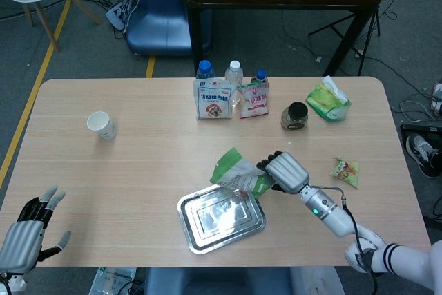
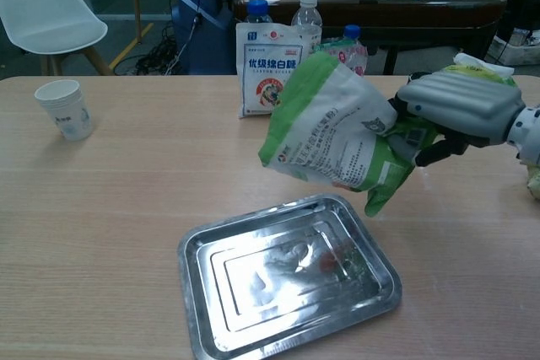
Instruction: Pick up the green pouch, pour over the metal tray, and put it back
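Observation:
My right hand (image 1: 284,171) (image 2: 456,109) grips the green pouch (image 1: 238,172) (image 2: 337,134) by its lower end and holds it in the air, tipped to the left with its top edge over the metal tray (image 1: 221,215) (image 2: 287,277). The tray lies on the table near the front edge, and only reflections show on its bottom in the chest view. My left hand (image 1: 27,235) hovers over the table's front left corner with its fingers spread, holding nothing.
At the back stand a white packet (image 1: 213,100), three water bottles (image 1: 234,74), a red-and-white pouch (image 1: 254,97), a dark-lidded jar (image 1: 295,116) and a green bag (image 1: 328,101). A paper cup (image 1: 101,125) sits far left; a small snack packet (image 1: 345,170) lies right.

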Tool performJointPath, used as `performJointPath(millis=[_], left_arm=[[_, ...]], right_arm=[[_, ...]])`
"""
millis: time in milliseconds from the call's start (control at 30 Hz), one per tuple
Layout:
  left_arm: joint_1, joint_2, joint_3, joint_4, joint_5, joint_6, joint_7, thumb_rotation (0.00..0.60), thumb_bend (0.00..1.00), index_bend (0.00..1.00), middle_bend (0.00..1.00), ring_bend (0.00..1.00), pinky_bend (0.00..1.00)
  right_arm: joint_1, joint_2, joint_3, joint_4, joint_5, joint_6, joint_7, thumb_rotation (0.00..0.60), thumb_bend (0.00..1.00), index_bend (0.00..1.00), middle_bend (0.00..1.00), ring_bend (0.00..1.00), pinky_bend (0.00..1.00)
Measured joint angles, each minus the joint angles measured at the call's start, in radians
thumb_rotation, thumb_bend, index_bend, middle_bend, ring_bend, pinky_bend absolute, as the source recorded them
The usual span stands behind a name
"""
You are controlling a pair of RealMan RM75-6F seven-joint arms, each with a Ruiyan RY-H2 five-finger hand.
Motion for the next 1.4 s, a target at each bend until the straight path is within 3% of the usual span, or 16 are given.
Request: performJointPath(millis=[267,500,767,1233,1400], left_arm=[[0.006,0.008,0.002,-0.005,0.006,0.011,-0.001,0.600,0.28,0.11,0.02,0.12,0.06],[0.012,0.010,0.005,-0.004,0.008,0.019,-0.006,0.600,0.28,0.11,0.02,0.12,0.06],[0.014,0.014,0.006,-0.007,0.013,0.024,-0.003,0.600,0.28,0.11,0.02,0.12,0.05],[0.017,0.014,0.009,0.000,0.010,0.019,-0.014,0.600,0.28,0.11,0.02,0.12,0.05],[0.019,0.017,0.003,0.000,0.009,0.029,-0.017,0.600,0.28,0.11,0.02,0.12,0.05]], right_arm=[[0.122,0.106,0.009,-0.150,0.005,-0.202,-0.230,0.600,0.69,0.70,0.63,0.52,0.48],[0.191,0.149,0.011,-0.210,0.011,-0.302,-0.380,0.600,0.69,0.71,0.64,0.52,0.48],[0.244,0.168,-0.002,-0.224,-0.031,-0.346,-0.517,0.600,0.69,0.72,0.64,0.52,0.48],[0.232,0.140,-0.023,-0.203,0.023,-0.357,-0.608,0.600,0.69,0.72,0.64,0.52,0.48],[0.223,0.140,-0.008,-0.212,0.045,-0.322,-0.616,0.600,0.69,0.72,0.64,0.52,0.48]])
